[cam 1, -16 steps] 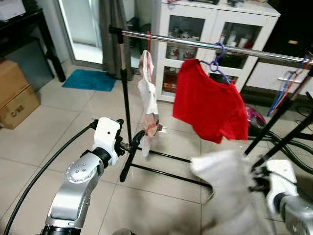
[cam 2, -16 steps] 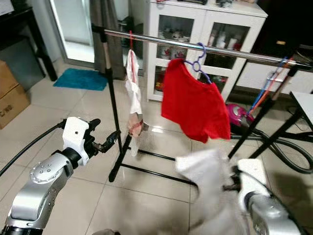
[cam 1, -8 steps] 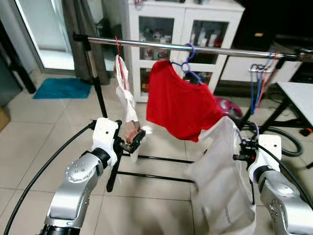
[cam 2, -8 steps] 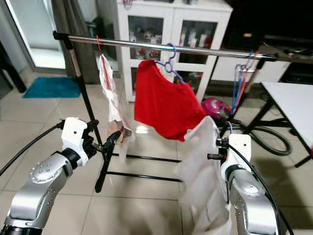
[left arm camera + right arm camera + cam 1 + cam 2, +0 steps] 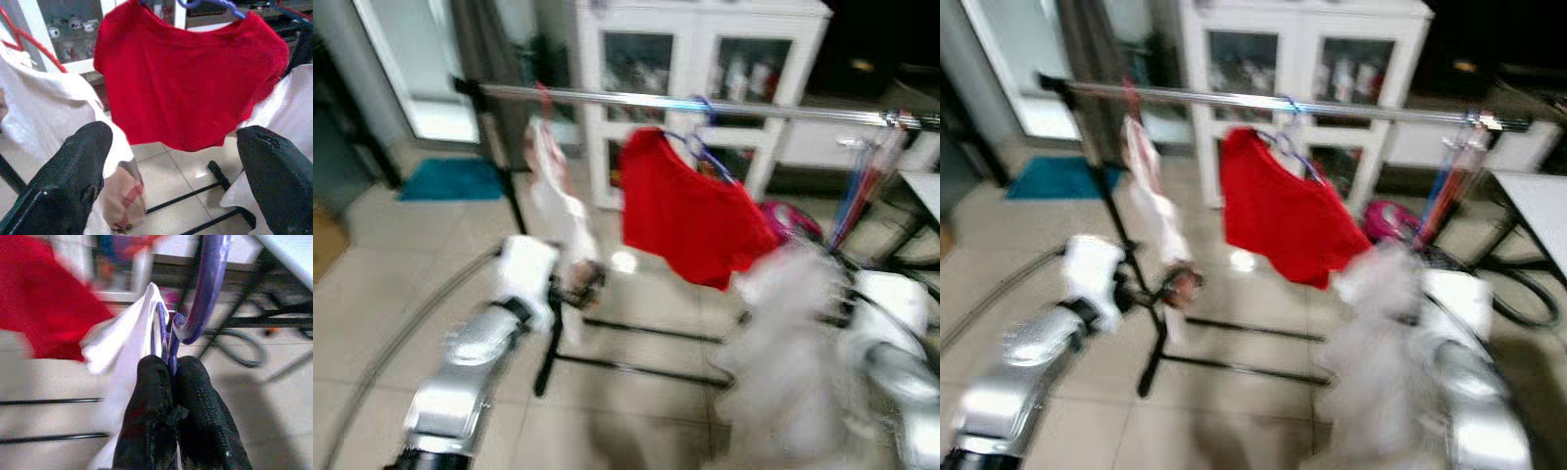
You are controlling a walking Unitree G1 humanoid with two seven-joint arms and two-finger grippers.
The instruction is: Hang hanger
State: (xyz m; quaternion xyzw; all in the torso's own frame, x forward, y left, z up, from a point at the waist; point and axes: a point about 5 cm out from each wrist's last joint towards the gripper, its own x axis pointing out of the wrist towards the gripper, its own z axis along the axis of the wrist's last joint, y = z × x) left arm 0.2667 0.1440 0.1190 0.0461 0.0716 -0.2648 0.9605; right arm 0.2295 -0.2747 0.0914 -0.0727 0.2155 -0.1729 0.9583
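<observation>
The right tool (image 5: 168, 382) has its fingers pinched tight on the neck of a purple hanger (image 5: 203, 289) carrying a white garment (image 5: 783, 362), held low and right of the red shirt (image 5: 690, 220), below the rail (image 5: 705, 103). The left tool (image 5: 176, 161) is spread wide and grips nothing, near the white cloth (image 5: 39, 107) on a red hanger (image 5: 19, 41). The head views are blurred, so the hook looks clear of the rail
</observation>
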